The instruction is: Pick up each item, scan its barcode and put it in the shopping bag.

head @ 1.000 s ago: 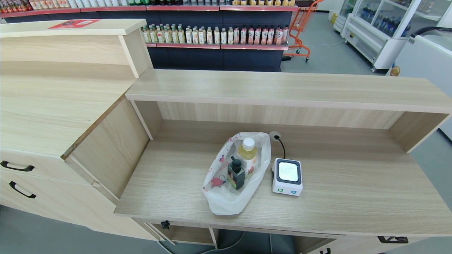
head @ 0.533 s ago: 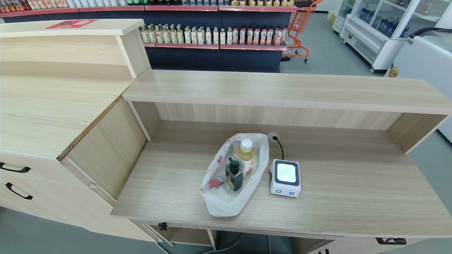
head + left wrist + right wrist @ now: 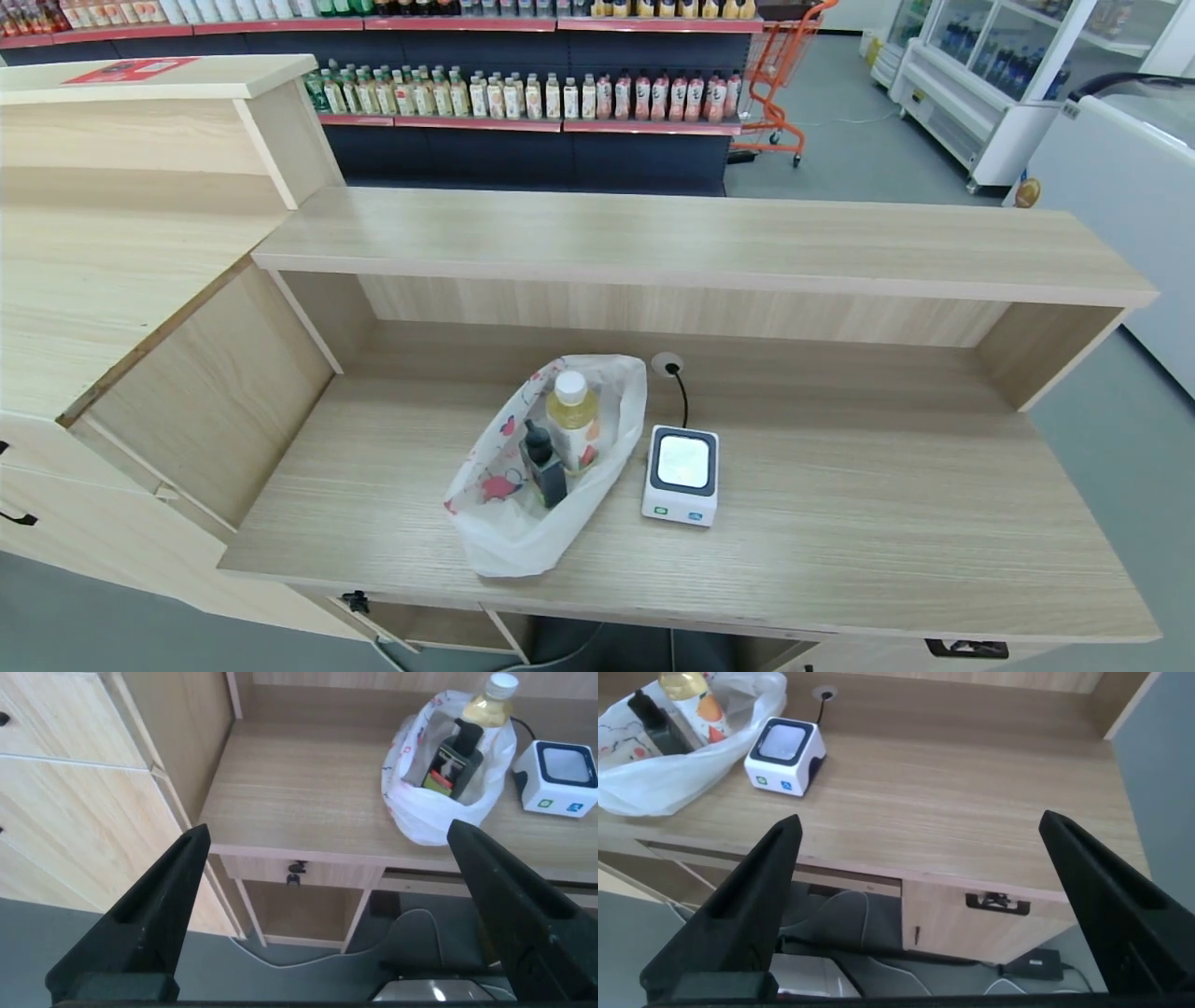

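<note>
In front of the bench (image 3: 840, 523), the left gripper (image 3: 327, 952) and right gripper (image 3: 915, 943) hold jaws wide and empty; farther on, the limp, thin shopping bag (image 3: 509, 549) holds a dark bottle (image 3: 544, 467) and juice bottle (image 3: 571, 420), likely rigid, best gripped mid-body.

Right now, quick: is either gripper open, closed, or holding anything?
Left gripper, black fingers: open, holding nothing.
Right gripper, black fingers: open, holding nothing.
</note>
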